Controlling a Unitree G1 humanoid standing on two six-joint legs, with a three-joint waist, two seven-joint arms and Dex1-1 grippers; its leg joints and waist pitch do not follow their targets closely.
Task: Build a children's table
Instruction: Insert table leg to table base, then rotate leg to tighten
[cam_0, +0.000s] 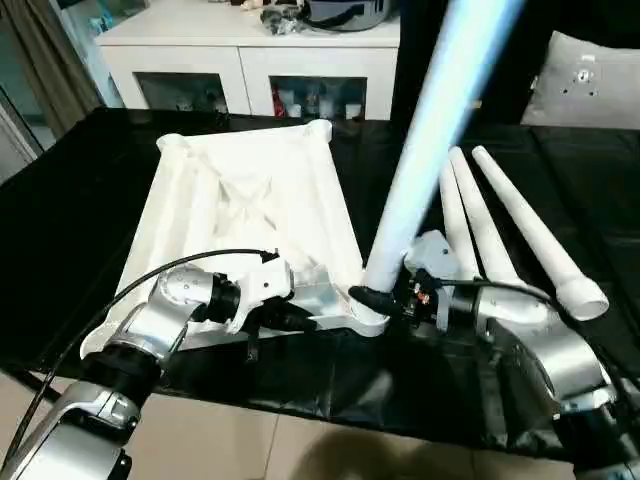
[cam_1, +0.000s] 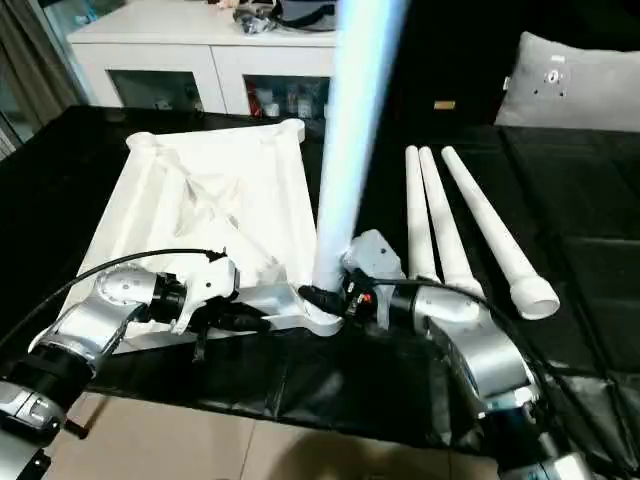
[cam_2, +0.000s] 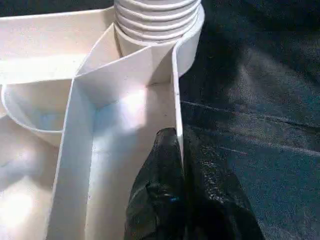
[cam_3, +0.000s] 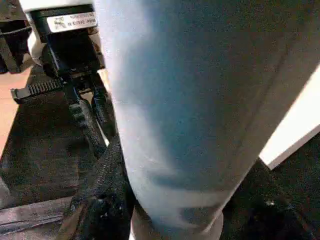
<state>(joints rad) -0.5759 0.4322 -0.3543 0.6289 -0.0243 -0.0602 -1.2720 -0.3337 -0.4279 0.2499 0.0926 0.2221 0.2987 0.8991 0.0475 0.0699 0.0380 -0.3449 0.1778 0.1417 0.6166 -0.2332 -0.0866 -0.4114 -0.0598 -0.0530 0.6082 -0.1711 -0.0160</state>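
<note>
While the table top (cam_0: 250, 215) lies upside down on the black cloth (cam_0: 80, 210), ribs facing up, the left gripper (cam_0: 300, 318) reaches in along its near edge. Its black fingers (cam_2: 165, 200) are pinched together on the thin side wall of the top, one inside and one outside, just short of the near right corner socket (cam_2: 160, 30).

In that socket stands one white leg (cam_0: 420, 170), upright and leaning slightly right, its ridged end seated in the round collar. The right gripper (cam_0: 385, 300) comes in from the right at the leg's base, its fingers (cam_3: 92, 197) spread about halfway and clamped round the leg just above the socket.

Farther right, three loose legs (cam_0: 500, 230) lie side by side on the cloth, fanning apart toward the robot. Behind the cloth stands a white cabinet (cam_0: 250, 60) with glass doors.
</note>
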